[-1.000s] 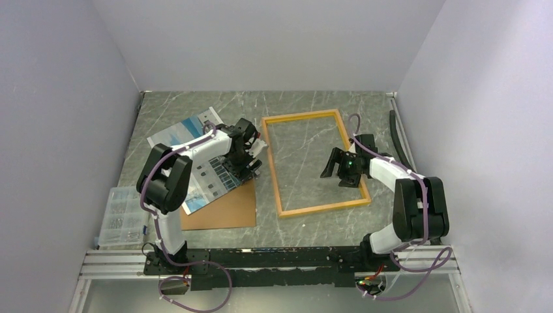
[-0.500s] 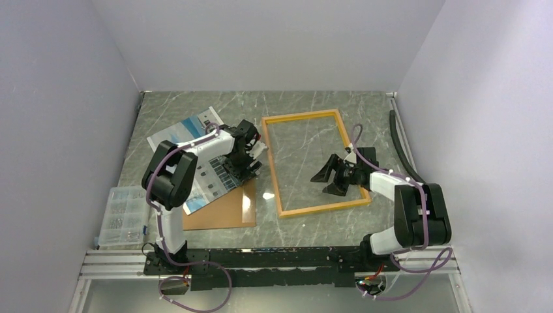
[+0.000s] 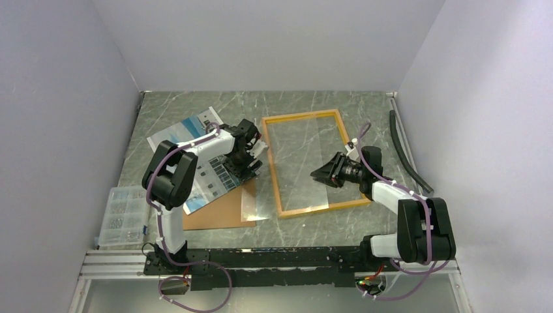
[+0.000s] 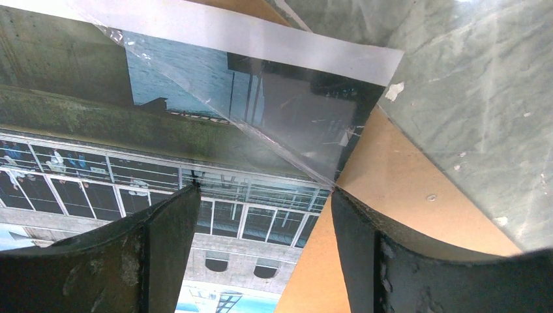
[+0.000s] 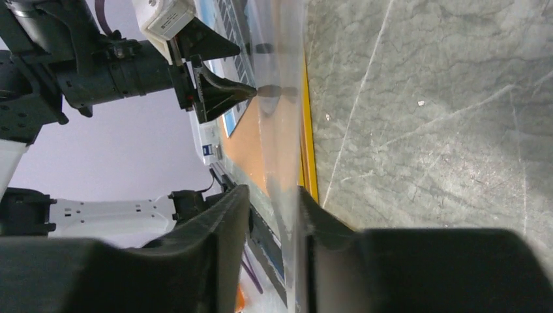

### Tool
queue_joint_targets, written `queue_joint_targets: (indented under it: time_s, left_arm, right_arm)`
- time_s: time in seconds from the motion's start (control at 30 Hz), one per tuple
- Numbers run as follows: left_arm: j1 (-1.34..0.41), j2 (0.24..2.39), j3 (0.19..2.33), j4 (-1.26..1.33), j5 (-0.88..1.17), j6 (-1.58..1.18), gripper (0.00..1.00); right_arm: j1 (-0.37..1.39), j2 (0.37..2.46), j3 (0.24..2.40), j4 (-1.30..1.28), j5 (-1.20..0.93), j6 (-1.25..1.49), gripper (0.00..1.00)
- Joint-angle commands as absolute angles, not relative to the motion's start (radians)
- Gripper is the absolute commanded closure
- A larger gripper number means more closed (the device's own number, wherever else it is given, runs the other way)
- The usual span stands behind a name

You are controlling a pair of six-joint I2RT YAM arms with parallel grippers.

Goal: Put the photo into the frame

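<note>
The yellow-orange frame (image 3: 301, 117) lies flat mid-table. A clear pane (image 3: 257, 199) hangs tilted over its left rail and out above the brown backing board (image 3: 225, 208). My right gripper (image 3: 315, 175) hangs on its side above the frame. In the right wrist view its jaws (image 5: 274, 192) stand narrowly apart around the pane's edge (image 5: 280, 98); the pane rests against one finger, with a gap to the other. The photo (image 3: 189, 140) lies left, partly on the board. My left gripper (image 4: 261, 195) hovers open over the photo (image 4: 228, 261), the pane's edge at its right fingertip (image 4: 345, 202).
A clear plastic parts box (image 3: 120, 215) sits at the near left. A black hose (image 3: 404, 147) runs along the right wall. Grey walls close in three sides, and an aluminium rail (image 3: 274, 261) with the arm bases lines the near edge.
My right gripper has swung up onto its side and narrowed its jaws around the pane's edge. The pane has come out leftward over the frame's left rail. The left arm has hardly moved.
</note>
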State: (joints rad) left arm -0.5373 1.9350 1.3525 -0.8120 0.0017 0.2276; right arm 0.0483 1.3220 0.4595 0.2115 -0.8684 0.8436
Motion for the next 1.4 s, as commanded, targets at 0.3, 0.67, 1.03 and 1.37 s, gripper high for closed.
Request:
queue_joint_targets:
  time_s: [0.3,0.67,1.03,1.37]
  left_arm:
    - [-0.543,1.904,1.4,-0.808,0.026,0.238,0.21]
    - [-0.543,1.883,1.399,-0.822,0.036,0.233,0.21]
    - [-0.489,1.795,1.651,-0.933,0.003,0.197,0.07]
    - [-0.45,1.84,1.67,-0.917,0.109,0.065,0.06]
  right_arm:
    - [0.109,1.332,0.512,0.223,-0.903,0.813,0.75]
    - [0.148,1.32,0.585,0.128,-0.867,0.735,1.0]
    - [0.14,1.247,0.773,-0.089,-0.828,0.615,1.0]
    - [0.108,0.976,1.013,-0.373,-0.399,0.563,1.0]
